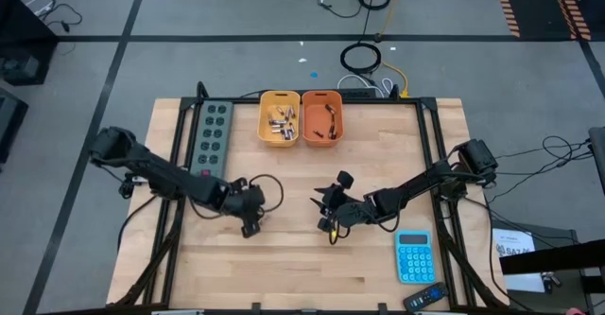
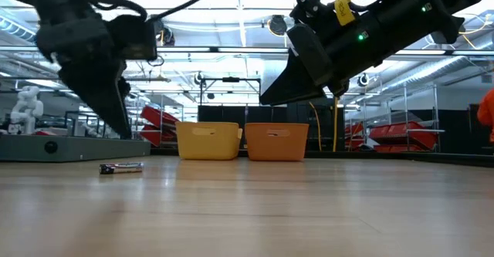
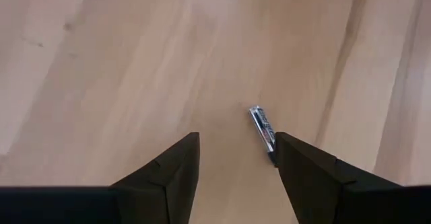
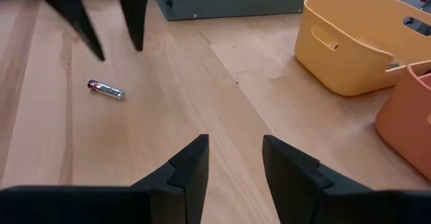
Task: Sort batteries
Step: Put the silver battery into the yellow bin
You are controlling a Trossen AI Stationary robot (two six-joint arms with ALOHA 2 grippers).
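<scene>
- Landmark: the loose battery (image 3: pixel 263 128) lying flat on the wooden table (image 1: pixel 284 268), alone on open wood.
- My left gripper (image 3: pixel 236 163) hangs right over it, fingers part open, holding nothing. In my left wrist view the battery sits just off the inner edge of one finger (image 3: pixel 306 177), not centred in the gap.
- Its long axis runs roughly along my reach, slightly slanted, so the fingers would close across its width. Judgement: shift sideways to centre it, then drop.
- In the low view the battery (image 2: pixel 122 167) lies on the wood and my left fingertips sit above it, apart, not touching.
- My right gripper (image 4: pixel 234 160) is farther from the battery, also open and empty, raised off the table. Its wrist view shows the battery (image 4: pixel 106 89) well ahead, beside my left fingers.
- Left arm is clearly nearer; this pick is the left's.
- Room: bare wood all round the battery, nothing to snag. Table edge is not close.
- Beyond the battery: grey power strip (image 1: pixel 213 135) on the far left of the table, then the yellow bin (image 1: pixel 280 118) with several batteries in it, touching the orange bin (image 1: pixel 321 116).
- Blue calculator (image 1: pixel 413 256) is well apart from the battery, past my right gripper, out of the path.
- Judgement: the risk is the battery rolling away when one finger touches first.
</scene>
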